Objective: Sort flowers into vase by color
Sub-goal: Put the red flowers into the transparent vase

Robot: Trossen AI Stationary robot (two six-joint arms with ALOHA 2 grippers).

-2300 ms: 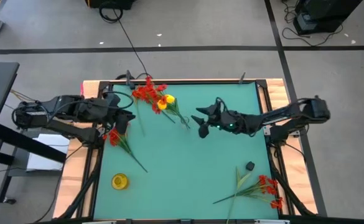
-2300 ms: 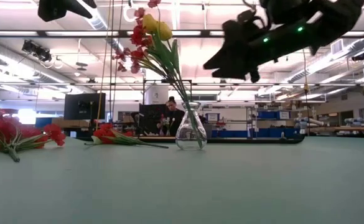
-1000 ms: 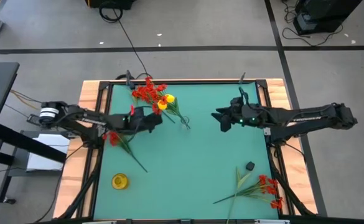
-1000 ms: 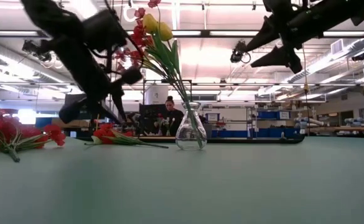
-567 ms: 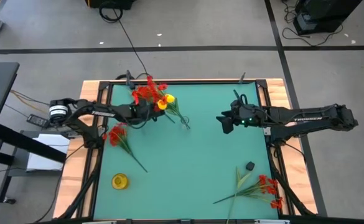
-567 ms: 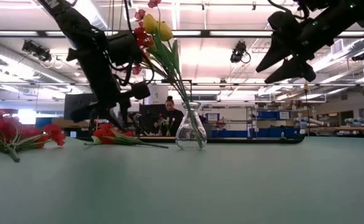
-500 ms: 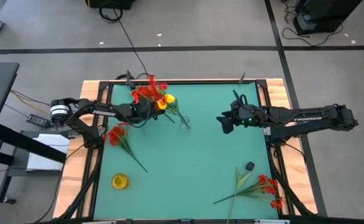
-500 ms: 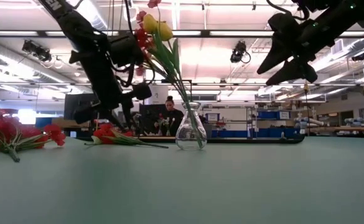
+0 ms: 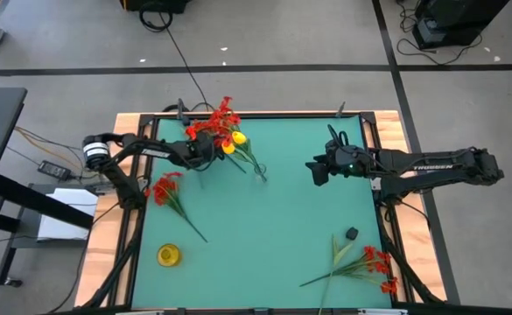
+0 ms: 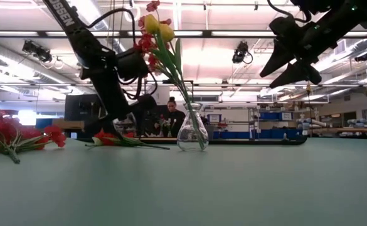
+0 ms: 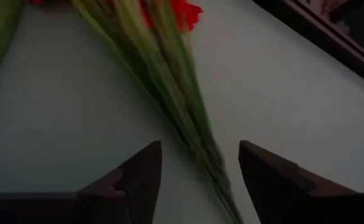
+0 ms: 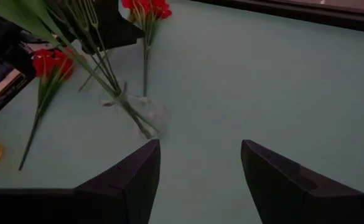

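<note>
Left gripper [image 9: 205, 150] hovers beside the vase [image 10: 192, 130], jaws wide astride a red sprig [image 11: 169, 68] for grasping; right gripper [image 9: 315, 169] waits opposite, jaws wide.

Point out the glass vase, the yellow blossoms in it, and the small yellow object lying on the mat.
glass vase [image 10: 192, 135]: low view, on its rounded belly.
yellow blossoms [image 10: 159, 29]: low view, on the bloom heads.
small yellow object [image 9: 168, 255]: high view, on its middle.
</note>
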